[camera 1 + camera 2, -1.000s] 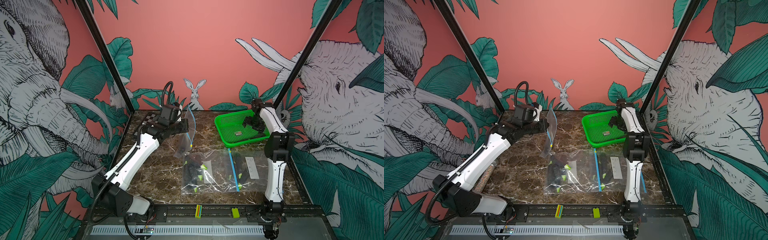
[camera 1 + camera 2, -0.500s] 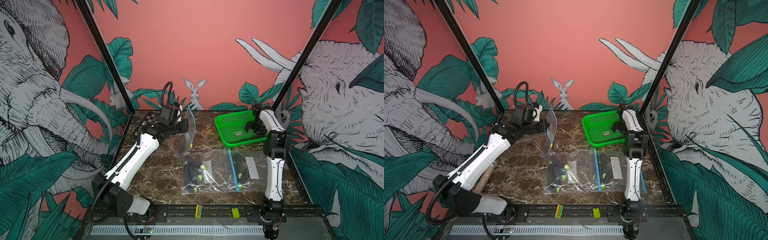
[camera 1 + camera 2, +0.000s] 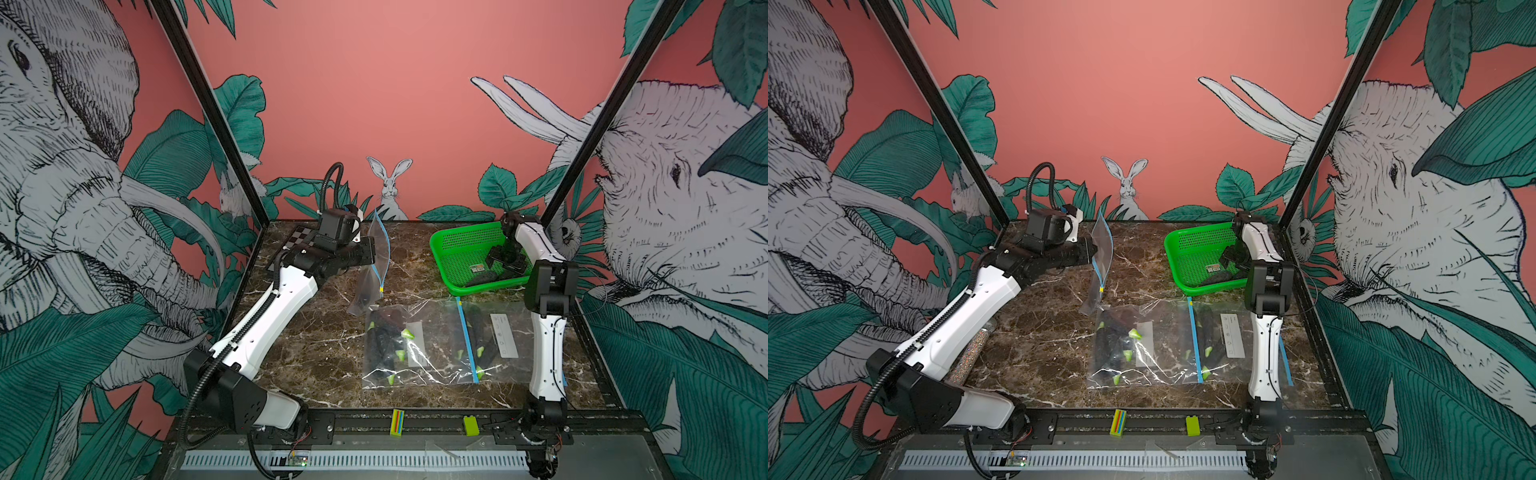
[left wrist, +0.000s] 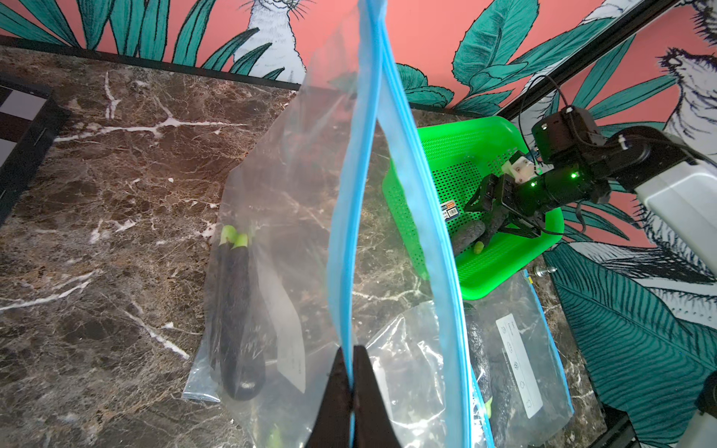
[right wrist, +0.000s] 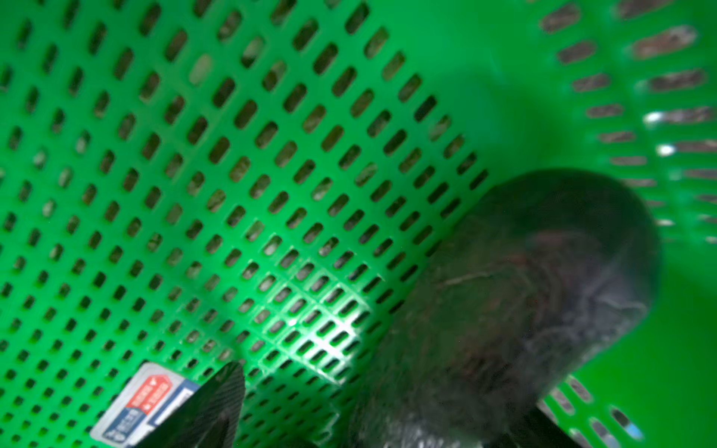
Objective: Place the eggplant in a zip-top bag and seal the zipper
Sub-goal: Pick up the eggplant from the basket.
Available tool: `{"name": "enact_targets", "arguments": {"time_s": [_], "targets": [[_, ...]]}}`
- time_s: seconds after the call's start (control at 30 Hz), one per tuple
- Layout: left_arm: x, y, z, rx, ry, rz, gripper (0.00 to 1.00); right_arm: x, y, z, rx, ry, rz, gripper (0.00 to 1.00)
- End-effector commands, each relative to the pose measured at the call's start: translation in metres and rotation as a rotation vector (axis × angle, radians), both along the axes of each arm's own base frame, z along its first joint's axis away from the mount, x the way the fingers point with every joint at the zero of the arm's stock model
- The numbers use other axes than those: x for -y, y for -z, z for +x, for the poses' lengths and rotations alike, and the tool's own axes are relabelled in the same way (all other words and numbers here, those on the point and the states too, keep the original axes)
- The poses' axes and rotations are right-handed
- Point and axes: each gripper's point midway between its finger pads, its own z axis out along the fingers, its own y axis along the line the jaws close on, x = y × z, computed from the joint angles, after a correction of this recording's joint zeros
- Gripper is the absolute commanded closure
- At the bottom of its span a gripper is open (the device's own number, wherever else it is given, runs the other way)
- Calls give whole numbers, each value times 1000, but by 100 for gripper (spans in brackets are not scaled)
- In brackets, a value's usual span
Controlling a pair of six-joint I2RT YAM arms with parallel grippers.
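as the left gripper (image 4: 351,351) stands pinched tight on the blue zipper strip (image 4: 349,194), item one, the zip-top bag (image 3: 366,291), hangs raised over the marble table (image 3: 311,332), mouth edge running upward and gaping a little, clear and with dark eggplant inside it; its lower corner comes down just beside the nearer of the filled bags. item two, the eggplant (image 5: 523,291): dark, blunt-ended, lying on its side on the floor of the green basket (image 3: 457,249) at the far right of the table, near the basket's front wall, also seen in both top views (image 3: 1219,277). item three, the right gripper (image 3: 505,270): lowered into the basket, jaws spread wide and set astride the eggplant, one finger (image 5: 217,407) clear of its skin with bare mesh between; whether the opposite finger touches cannot be told, since that edge of the wrist view is blurred. item four, a label sticker (image 5: 143,403), red and blue print, stuck on the basket floor beside that finger. item five, two filled bags (image 3: 390,345), lying flat and overlapping at mid-table in front of the basket, each showing dark eggplants with green stem tips, the right-hand one (image 3: 486,332) with a blue strip and a white label panel. item six, a checkerboard (image 3: 299,241) at the far left corner, partly behind the left arm.
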Motion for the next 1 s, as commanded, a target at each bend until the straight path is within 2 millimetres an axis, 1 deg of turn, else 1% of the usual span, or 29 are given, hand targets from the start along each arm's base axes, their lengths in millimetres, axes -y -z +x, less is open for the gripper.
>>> {"name": "enact_targets", "arguments": {"time_s": [0.0,0.2,0.3,0.33,0.37,0.43,0.53,0.73,0.87,0.97], "targets": [[0,-1,2,0,-1,-6,100,-2,-3,7,41,6,18,18],[-1,-2,3,-5,-5,1,100,-6,-2,17,88,-10,42,37],[-1,-3,3,-4,-7,2,100,-6,-1,20,102,-16,39,43],[-1,-3,3,-5,-7,3,100,-3,-3,20,107,-16,25,48],[-1,-3,3,-7,-8,5,100,-1,-7,20,119,-13,8,56],[-2,-3,3,-10,-10,9,100,0,-15,23,167,-7,3,64],[-3,-2,3,-13,-15,18,100,1,-37,27,248,-6,2,70],[-8,-4,1,-12,-27,32,100,0,-97,29,389,-21,4,76],[-9,-6,1,-11,-33,36,100,-2,-138,24,491,-28,7,78],[-8,-8,0,-14,-30,24,100,-13,-167,13,567,-54,44,79]]}}
